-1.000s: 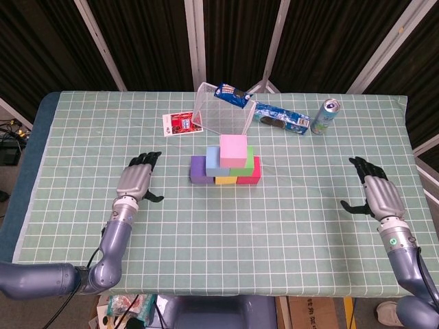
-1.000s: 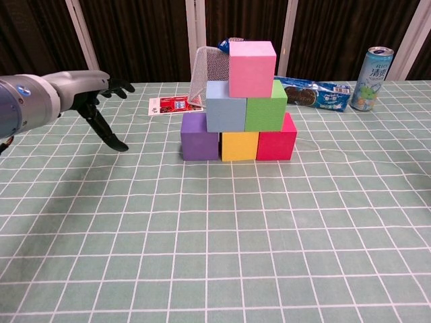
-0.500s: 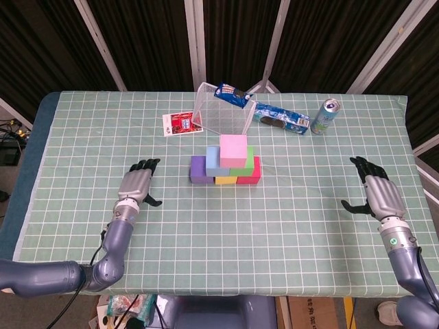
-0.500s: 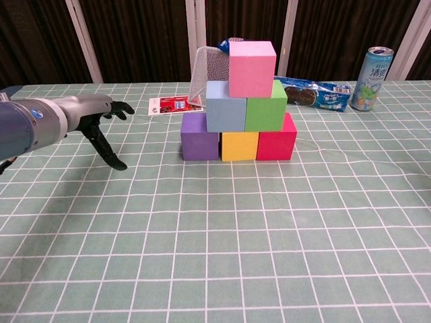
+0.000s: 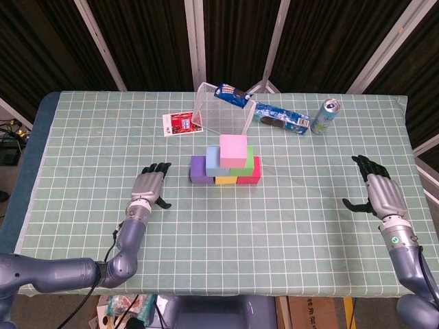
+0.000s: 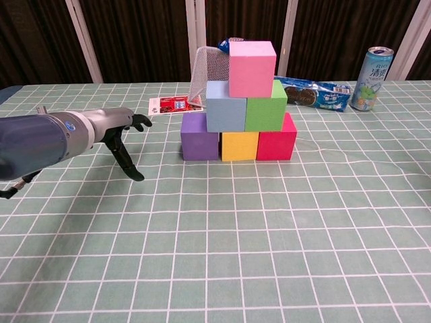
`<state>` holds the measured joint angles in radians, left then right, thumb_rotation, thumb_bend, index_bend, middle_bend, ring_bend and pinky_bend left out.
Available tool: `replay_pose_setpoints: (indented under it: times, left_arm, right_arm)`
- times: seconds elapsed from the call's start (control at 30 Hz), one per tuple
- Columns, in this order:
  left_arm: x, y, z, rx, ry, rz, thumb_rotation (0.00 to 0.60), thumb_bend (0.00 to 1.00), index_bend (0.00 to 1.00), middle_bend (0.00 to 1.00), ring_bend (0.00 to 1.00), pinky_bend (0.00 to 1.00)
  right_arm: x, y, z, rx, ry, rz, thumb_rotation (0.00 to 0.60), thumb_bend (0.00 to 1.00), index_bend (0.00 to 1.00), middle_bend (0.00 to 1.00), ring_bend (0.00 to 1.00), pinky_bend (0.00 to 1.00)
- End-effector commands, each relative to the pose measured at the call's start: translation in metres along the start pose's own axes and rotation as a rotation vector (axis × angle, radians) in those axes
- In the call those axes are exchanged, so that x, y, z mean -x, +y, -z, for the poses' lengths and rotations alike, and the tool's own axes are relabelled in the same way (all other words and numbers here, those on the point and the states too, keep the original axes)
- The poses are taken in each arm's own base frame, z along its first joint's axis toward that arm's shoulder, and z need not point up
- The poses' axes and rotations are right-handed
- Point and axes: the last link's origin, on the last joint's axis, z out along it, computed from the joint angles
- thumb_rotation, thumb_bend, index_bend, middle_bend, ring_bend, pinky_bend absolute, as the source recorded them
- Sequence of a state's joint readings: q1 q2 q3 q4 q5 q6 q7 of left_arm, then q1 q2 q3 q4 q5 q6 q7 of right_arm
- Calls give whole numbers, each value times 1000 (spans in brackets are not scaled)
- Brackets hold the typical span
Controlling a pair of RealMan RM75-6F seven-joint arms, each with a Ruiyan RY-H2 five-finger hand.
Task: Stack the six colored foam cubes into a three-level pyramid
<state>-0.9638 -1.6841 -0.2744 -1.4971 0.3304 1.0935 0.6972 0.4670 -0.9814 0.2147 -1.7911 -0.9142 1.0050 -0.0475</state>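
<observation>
I see the pyramid (image 5: 226, 163) complete at mid-surface: purple cube (image 6: 199, 137), yellow cube (image 6: 240, 146) and red cube (image 6: 276, 142) form the base, blue cube (image 6: 225, 106) and green cube (image 6: 266, 105) sit above, and the pink cube (image 6: 252, 59) is on top. I judge the foam light, soft and easily toppled; any correction should grip opposite flat faces with low force. My left robot hand (image 5: 149, 186) holds nothing, its fingers apart. My right robot hand (image 5: 380, 193) is likewise apart and empty. Compared with one second ago, the left robot hand has shifted closer to the stack; the right is unchanged.
</observation>
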Motion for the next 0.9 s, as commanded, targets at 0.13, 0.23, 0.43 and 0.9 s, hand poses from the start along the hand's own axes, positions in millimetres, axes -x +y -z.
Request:
replay_pose_setpoints:
  times: [0.13, 0.23, 0.43, 0.9]
  left_arm:
    - [4, 7, -3, 4, -10, -8, 600, 169, 0, 44, 2, 75]
    - [5, 11, -4, 9, -11, -13, 600, 169, 0, 44, 2, 75]
    - [8, 17, -6, 15, -15, -19, 600, 169, 0, 44, 2, 75]
    - [12, 32, -11, 38, -21, -26, 600, 169, 0, 44, 2, 75]
  right_arm:
    - [0, 0, 0, -1, 0, 0, 600, 288, 0, 0, 0, 0]
    - [0, 1, 0, 0, 0, -1, 600, 288, 0, 0, 0, 0]
    - [-1, 1, 0, 0, 1, -2, 600, 288, 0, 0, 0, 0]
    - [-1, 1, -1, 3, 2, -5, 600, 289, 0, 0, 0, 0]
